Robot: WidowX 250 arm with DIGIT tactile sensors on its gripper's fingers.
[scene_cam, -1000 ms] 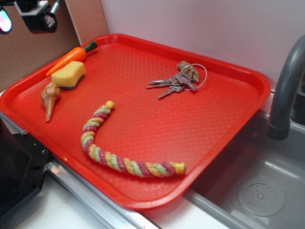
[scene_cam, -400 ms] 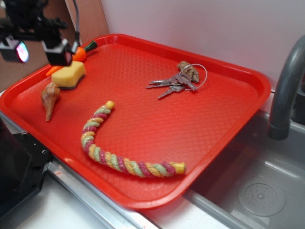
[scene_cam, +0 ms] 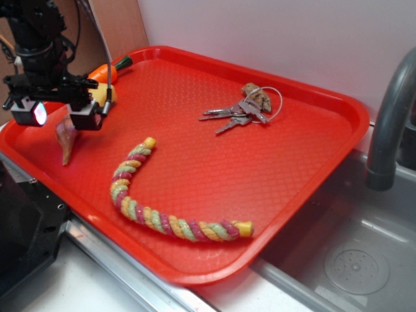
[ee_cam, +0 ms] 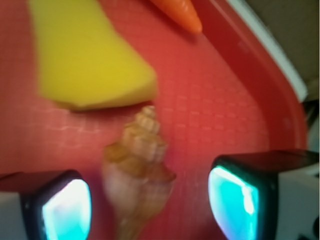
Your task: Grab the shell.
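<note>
The shell (scene_cam: 65, 142) is tan-brown and spiral, and lies near the left edge of the red tray (scene_cam: 279, 162). My gripper (scene_cam: 57, 114) hovers right over it, open, hiding the shell's wide end in the exterior view. In the wrist view the shell (ee_cam: 137, 167) sits between the two glowing fingertips (ee_cam: 66, 209), closer to the left one and touching neither. Its knobby wide end points toward the yellow sponge (ee_cam: 82, 55). My gripper (ee_cam: 150, 205) holds nothing.
An orange toy carrot (scene_cam: 103, 72) lies behind the sponge (scene_cam: 102, 93) at the tray's far-left corner. A braided rope toy (scene_cam: 162, 211) curves across the front and a bunch of keys (scene_cam: 242, 108) lies at the back. A sink (scene_cam: 354, 260) and a grey faucet (scene_cam: 390, 123) stand to the right.
My gripper has come down from the upper left, past the sponge, and now straddles the shell. The objects on the tray have not moved.
</note>
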